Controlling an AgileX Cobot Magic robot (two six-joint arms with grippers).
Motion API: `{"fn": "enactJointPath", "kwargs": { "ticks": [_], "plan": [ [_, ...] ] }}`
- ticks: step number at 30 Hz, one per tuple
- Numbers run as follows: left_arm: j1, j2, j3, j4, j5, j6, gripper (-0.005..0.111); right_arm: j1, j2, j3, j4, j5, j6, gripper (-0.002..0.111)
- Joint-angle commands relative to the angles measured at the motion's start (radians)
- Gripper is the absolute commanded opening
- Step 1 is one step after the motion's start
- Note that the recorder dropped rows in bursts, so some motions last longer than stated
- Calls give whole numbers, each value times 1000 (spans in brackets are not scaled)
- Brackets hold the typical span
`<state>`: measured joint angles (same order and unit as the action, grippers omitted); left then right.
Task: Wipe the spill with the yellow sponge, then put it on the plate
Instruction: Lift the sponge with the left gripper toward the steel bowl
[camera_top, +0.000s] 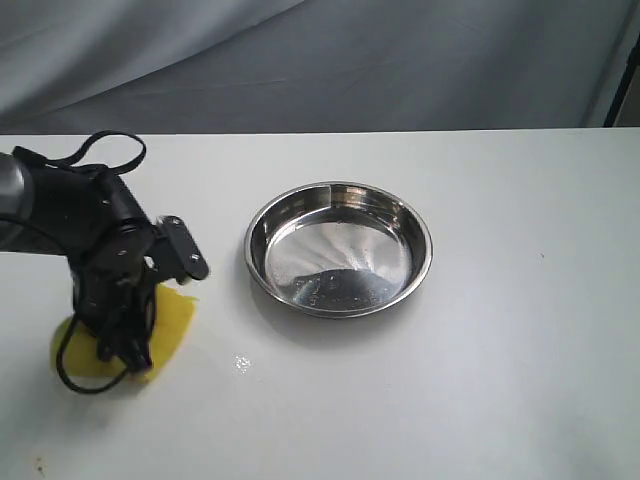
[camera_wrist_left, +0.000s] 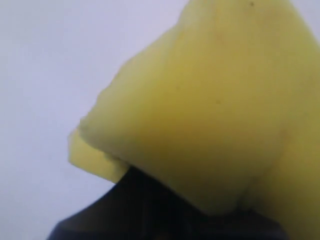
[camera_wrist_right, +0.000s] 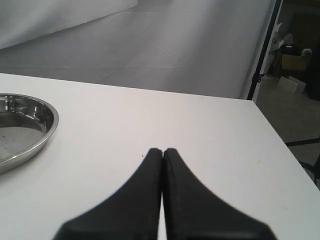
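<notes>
The yellow sponge (camera_top: 176, 318) is squeezed and bent in my left gripper (camera_top: 127, 350), which is shut on it low over the table at the front left. In the left wrist view the sponge (camera_wrist_left: 210, 110) fills most of the picture, with a dark finger (camera_wrist_left: 160, 212) below it. The spill (camera_top: 241, 363) is a small glossy wet patch on the white table, just right of the sponge and apart from it. The steel plate (camera_top: 340, 300) sits near the middle with nothing in it. My right gripper (camera_wrist_right: 163, 151) is shut on nothing, well above the table.
The white table (camera_top: 520, 330) ends at a grey curtain (camera_top: 300, 60) behind it. In the right wrist view the table's far corner (camera_wrist_right: 250, 102) shows, with a dark stand (camera_wrist_right: 263, 50) and clutter beyond it. A black cable (camera_top: 110, 145) loops over the left arm.
</notes>
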<state>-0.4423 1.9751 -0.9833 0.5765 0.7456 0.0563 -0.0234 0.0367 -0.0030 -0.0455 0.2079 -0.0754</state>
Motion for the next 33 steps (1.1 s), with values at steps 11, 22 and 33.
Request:
{"fn": "enactJointPath", "kwargs": {
  "ticks": [11, 22, 33],
  "plan": [
    [-31, -149, -116, 418, 65, -534, 0, 3, 4, 3, 7, -8, 2, 0],
    [-304, -229, -114, 270, -548, -518, 0, 3, 4, 3, 7, -8, 2, 0],
    [87, -234, -96, -105, -359, -555, 0, 3, 4, 3, 7, -8, 2, 0]
  ]
}}
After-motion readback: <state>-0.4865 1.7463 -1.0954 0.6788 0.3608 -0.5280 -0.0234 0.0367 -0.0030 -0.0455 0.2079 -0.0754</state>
